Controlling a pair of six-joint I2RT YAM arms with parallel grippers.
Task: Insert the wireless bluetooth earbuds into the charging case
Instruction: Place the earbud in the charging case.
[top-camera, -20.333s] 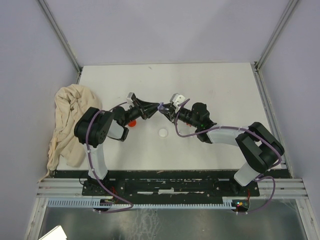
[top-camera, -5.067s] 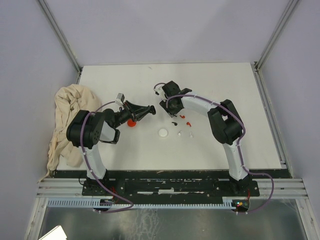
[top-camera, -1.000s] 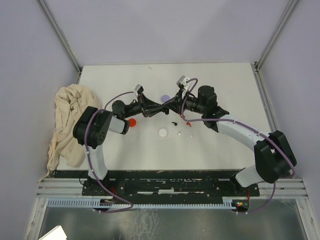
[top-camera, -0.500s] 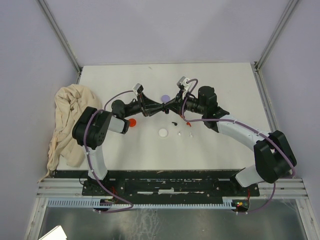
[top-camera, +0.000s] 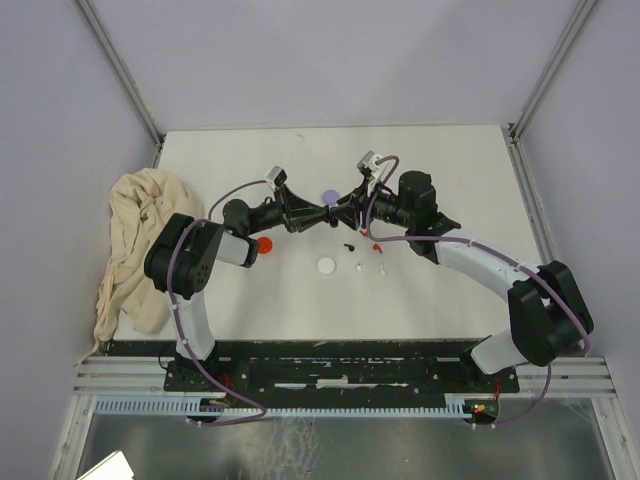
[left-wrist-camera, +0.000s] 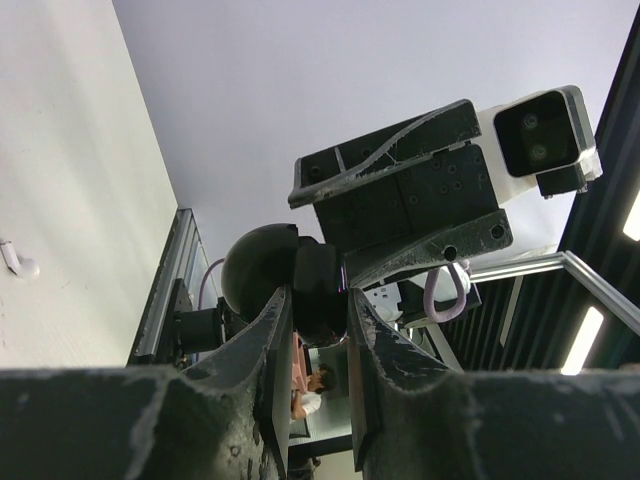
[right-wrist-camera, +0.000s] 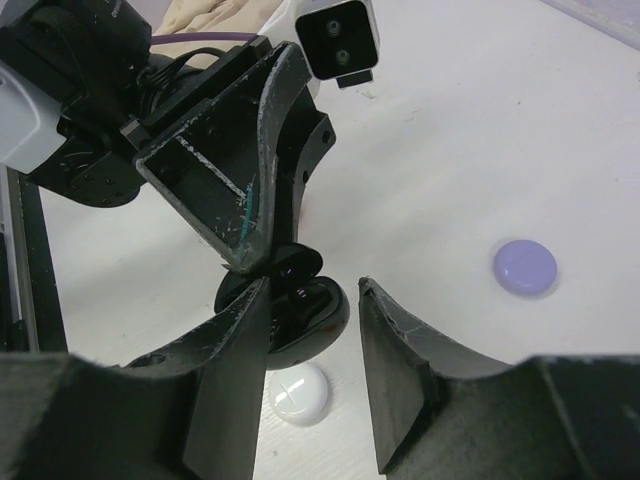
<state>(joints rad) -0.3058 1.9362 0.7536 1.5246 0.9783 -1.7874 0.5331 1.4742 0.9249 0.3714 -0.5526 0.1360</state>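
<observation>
My left gripper (top-camera: 318, 215) is shut on a round black charging case (right-wrist-camera: 312, 318), held above the table with its lid open. In the left wrist view the case (left-wrist-camera: 268, 272) sits between the two fingers. My right gripper (right-wrist-camera: 314, 290) faces it tip to tip, open, with the case just inside its left finger. What lies inside the case is too dark to tell. Loose earbuds rest on the table below: a black one (top-camera: 348, 245), two red ones (top-camera: 376, 246) and two white ones (top-camera: 359, 267) (top-camera: 381, 269).
A lilac disc (top-camera: 331, 196) lies behind the grippers, a white disc (top-camera: 326, 265) in front and a red disc (top-camera: 265, 244) under the left arm. A beige cloth (top-camera: 135, 245) is heaped at the table's left edge.
My right gripper's jaws have parted at the case. Both arms have stayed almost where they were, and the left gripper's hold is unchanged.
</observation>
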